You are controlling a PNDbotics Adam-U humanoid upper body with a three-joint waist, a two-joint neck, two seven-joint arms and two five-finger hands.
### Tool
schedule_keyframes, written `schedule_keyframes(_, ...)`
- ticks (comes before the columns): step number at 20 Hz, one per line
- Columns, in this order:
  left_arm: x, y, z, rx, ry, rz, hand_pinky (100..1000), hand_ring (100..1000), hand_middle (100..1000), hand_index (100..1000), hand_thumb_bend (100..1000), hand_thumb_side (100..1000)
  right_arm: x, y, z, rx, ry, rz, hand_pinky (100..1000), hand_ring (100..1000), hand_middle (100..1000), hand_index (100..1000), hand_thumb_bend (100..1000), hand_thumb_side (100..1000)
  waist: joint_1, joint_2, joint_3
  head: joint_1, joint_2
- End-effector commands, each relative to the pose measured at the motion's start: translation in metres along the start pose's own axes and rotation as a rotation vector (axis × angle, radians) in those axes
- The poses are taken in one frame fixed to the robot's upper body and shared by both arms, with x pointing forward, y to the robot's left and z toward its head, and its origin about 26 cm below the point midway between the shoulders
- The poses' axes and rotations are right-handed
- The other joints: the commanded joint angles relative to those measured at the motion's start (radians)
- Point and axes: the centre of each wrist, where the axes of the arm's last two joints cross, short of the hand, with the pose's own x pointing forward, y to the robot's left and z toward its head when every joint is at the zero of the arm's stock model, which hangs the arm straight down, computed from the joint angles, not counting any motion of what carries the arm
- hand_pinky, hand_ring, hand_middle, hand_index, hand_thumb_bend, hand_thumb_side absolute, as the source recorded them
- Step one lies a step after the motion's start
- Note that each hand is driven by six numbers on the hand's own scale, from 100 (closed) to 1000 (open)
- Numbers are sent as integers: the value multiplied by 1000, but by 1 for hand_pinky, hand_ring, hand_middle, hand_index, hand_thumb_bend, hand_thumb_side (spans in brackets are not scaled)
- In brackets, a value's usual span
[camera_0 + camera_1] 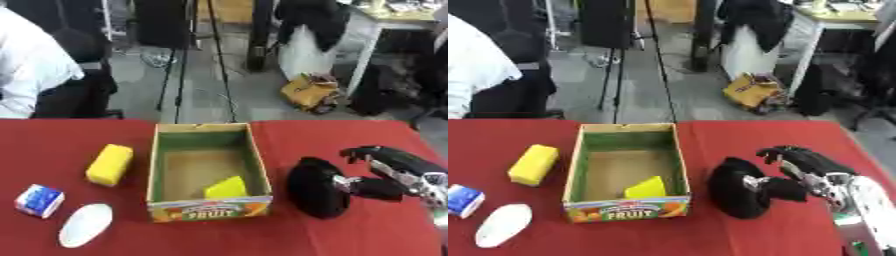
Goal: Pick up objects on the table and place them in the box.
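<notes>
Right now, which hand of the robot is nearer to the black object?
Right. The right hand is above the black object, not touching it. The left hand shows in no view.

light: even, bright indoor | shadows: soft, faint | glare: none | focus: whole frame soft, blurred

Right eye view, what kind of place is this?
Probably a lab or workshop set up for recording: a red-covered table, a tripod on the grey floor behind it, and a cluttered desk beyond.
</notes>
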Motion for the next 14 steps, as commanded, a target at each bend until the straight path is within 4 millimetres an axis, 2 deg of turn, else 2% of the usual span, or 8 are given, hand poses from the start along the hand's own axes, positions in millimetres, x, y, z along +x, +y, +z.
schedule_keyframes(1, 4, 4, -8, -7, -33, -10, 937, 896, 816, 796, 100, 874, -10, -10, 9, -3, -10, 0, 951, 925, 812, 941, 417, 1000, 4, -11, -3, 2, -4)
schedule_keyframes(12, 4, 3, -8, -10, -32, -5, 938, 896, 816, 796, 100, 874, -11, -11, 11, -26, -32, -36, 939, 924, 808, 935, 416, 1000, 9, -11, -5, -6, -10)
schedule_keyframes(13, 4, 3, -8, -10, -31, -5, 937, 896, 816, 796, 100, 874, -11, -12, 12, -37, -29, -37, 950, 955, 862, 961, 428, 1000, 9, -11, -6, -6, -11)
schedule_keyframes(14, 4, 3, -8, -11, -31, -5, 937, 896, 816, 796, 100, 874, -11, -13, 12, -55, -26, -39, 950, 955, 862, 961, 428, 1000, 9, -11, -6, -6, -11)
